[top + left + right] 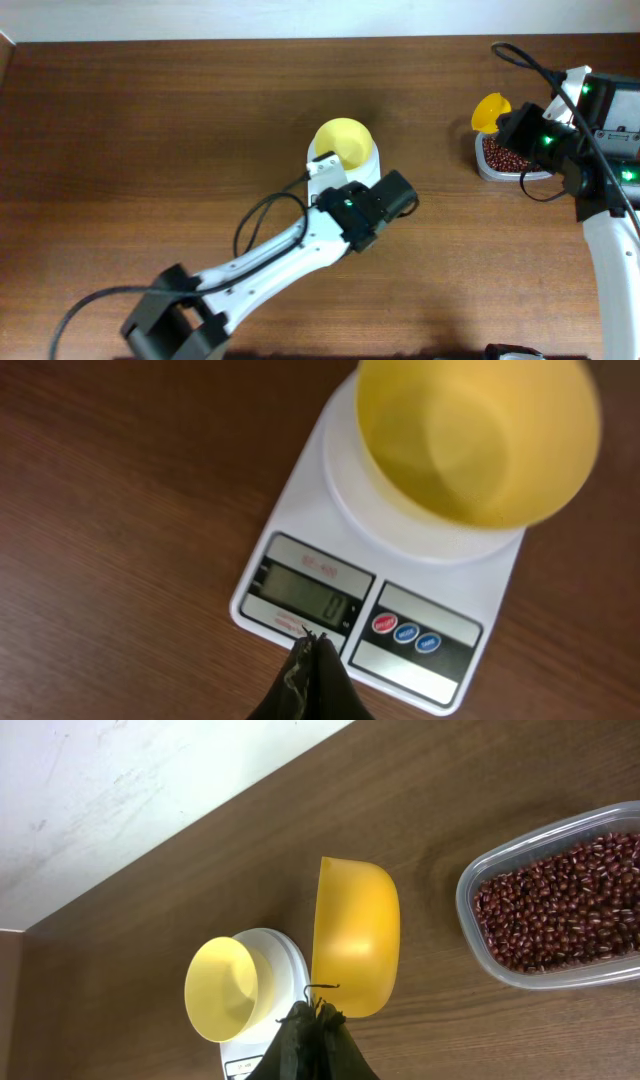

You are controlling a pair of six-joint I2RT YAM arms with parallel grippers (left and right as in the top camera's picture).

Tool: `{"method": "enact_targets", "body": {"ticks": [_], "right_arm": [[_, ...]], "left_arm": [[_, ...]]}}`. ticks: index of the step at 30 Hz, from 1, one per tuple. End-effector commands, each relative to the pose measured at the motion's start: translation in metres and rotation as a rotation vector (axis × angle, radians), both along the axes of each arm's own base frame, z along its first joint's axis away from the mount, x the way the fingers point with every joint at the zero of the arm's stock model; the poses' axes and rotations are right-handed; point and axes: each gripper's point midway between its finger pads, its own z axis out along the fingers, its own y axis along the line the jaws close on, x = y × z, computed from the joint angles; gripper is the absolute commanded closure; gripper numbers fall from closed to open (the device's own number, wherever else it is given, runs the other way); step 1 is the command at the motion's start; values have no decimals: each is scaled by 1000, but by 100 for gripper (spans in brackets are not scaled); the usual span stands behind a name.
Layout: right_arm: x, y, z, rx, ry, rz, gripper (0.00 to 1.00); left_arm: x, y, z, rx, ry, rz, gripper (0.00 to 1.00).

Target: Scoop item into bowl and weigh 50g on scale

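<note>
The pale-yellow bowl [342, 140] stands empty on the white scale [372, 166]; in the left wrist view the bowl [470, 440] sits on the scale [300, 510], whose display reads 0. My left gripper [313, 642] is shut and empty, its tips over the scale's front edge by the display. My right gripper [318, 1010] is shut on the handle of a yellow scoop [355, 935], held above the table left of the clear tub [480, 955] of reddish-brown beans [565, 905]. In the overhead view the scoop [490, 108] is at the tub's [505, 175] far left edge. No beans show in the scoop.
Green lights [615, 110] show at the far right on the right arm. A black cable [265, 215] loops along the left arm. The table's back edge meets a pale wall [120, 780].
</note>
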Motion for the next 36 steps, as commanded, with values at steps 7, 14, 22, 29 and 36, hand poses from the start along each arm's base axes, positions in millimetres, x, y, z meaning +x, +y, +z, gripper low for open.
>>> {"method": "enact_targets", "body": {"ticks": [7, 14, 22, 29, 36], "right_arm": [[-2, -4, 9, -12, -15, -11, 96], [-6, -16, 1, -61, 20, -67, 96], [-7, -17, 0, -65, 26, -71, 96], [-7, -19, 0, -74, 26, -80, 96], [-7, -29, -2, -116, 32, -118, 96]], "left_arm": [[28, 135, 79, -35, -150, 345, 100], [15, 149, 72, 23, -83, 358, 100], [12, 151, 71, 34, -71, 357, 100], [9, 143, 65, 137, 35, 138, 100], [-5, 101, 45, 196, 255, -442, 100]]}}
